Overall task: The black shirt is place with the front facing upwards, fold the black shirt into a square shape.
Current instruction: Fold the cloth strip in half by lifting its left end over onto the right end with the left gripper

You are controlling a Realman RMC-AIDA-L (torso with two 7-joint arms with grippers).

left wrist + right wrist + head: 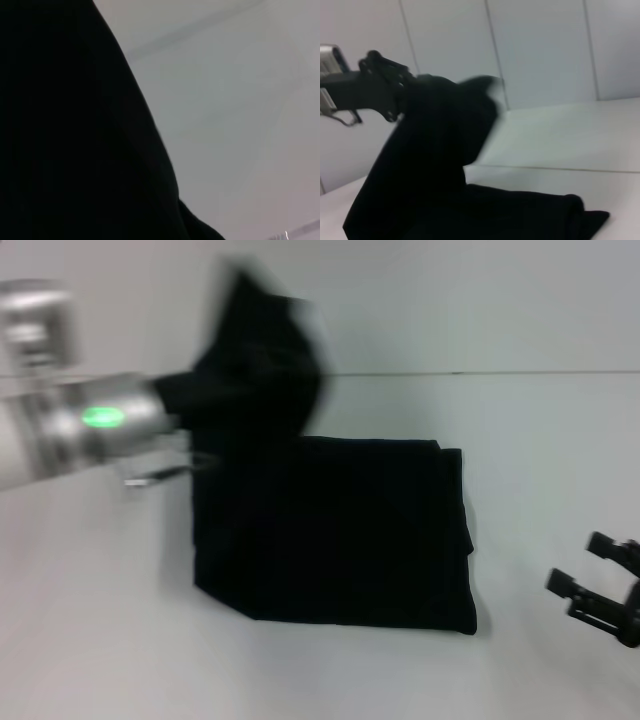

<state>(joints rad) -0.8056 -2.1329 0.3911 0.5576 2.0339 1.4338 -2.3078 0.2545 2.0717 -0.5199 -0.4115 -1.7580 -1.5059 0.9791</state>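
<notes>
The shirt lies partly folded on the white table, its flat part a dark, roughly rectangular block in the middle of the tabletop, a little toward the left side; no lettering or label shows on it. One end of the cloth is lifted off the table at the block's far left corner, rising in a blurred black fold above the rest; in the right wrist view this raised part stands up steeply from the flat layer, which ends in a bunched corner on the table.

The left gripper is at the top of that raised fold, its silver arm coming in from the left edge with a green light on it; the claw is clamped on the shirt, holding the cloth up in the air; the left wrist view is mostly filled by black cloth against the pale table.

The right gripper sits near the table's right edge, well apart from the shirt, its fingers spread apart and holding nothing.
</notes>
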